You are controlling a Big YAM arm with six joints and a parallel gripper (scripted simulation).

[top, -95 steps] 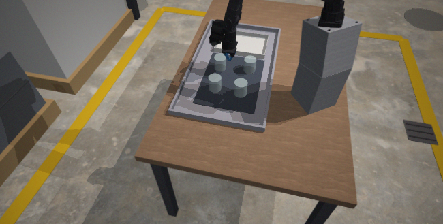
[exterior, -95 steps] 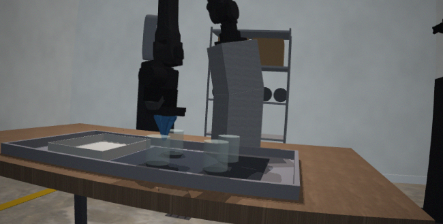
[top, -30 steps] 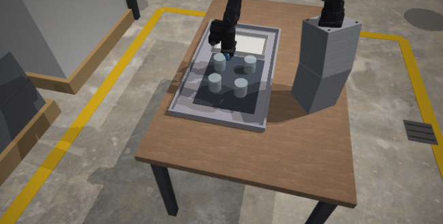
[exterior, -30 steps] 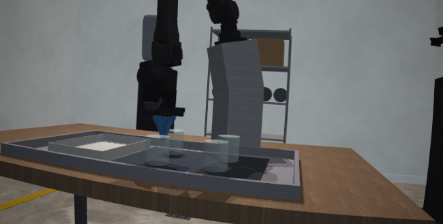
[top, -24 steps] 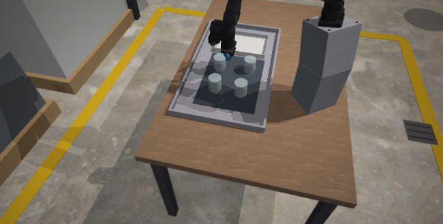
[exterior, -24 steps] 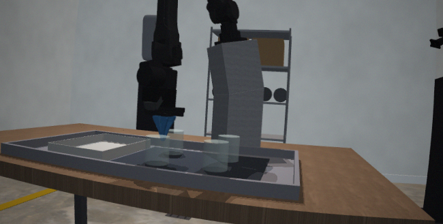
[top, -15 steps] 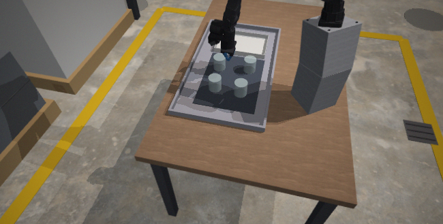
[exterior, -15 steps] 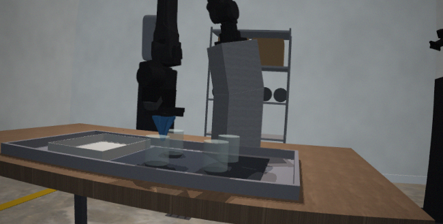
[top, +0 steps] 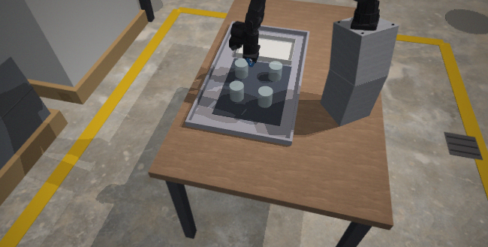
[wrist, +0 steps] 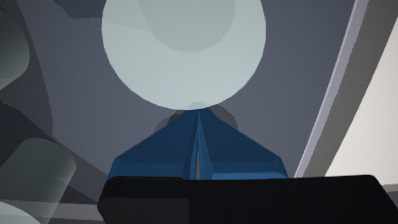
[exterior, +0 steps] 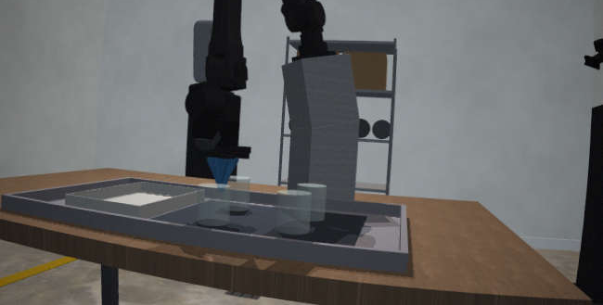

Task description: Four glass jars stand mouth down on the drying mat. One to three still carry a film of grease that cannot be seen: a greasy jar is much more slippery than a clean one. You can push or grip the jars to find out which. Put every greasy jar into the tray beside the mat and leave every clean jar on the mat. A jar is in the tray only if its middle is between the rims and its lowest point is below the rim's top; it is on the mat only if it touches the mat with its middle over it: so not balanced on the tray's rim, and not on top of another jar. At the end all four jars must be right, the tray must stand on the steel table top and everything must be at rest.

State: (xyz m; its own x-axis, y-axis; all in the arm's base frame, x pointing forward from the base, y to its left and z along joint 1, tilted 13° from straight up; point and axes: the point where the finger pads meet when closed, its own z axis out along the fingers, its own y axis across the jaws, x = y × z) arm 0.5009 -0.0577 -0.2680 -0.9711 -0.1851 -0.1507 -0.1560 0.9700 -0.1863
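Four pale glass jars stand mouth down on the dark mat (top: 249,113) (exterior: 345,230) (wrist: 285,120): a back left jar (top: 240,70) (exterior: 213,207) (wrist: 183,70), a back right jar (top: 275,72) (exterior: 241,197), a front left jar (top: 236,92) (exterior: 293,213) and a front right jar (top: 265,97) (exterior: 313,203). My gripper (top: 251,64) (exterior: 223,189) (wrist: 198,110) is shut and empty, pointing down. Its blue tips are at the back left jar's side, near its upper end. Whether they touch it, I cannot tell. The tray (top: 293,50) (exterior: 102,207) (wrist: 350,90) holds no jar.
The tray lies beside the mat's back edge. Both are inside a raised grey rim (top: 240,135) (exterior: 325,248) around the steel top. The back right jar stands to the right of my fingers. The arm's grey pedestal (top: 360,70) (exterior: 325,105) stands on the wooden table (top: 270,171) (exterior: 464,244).
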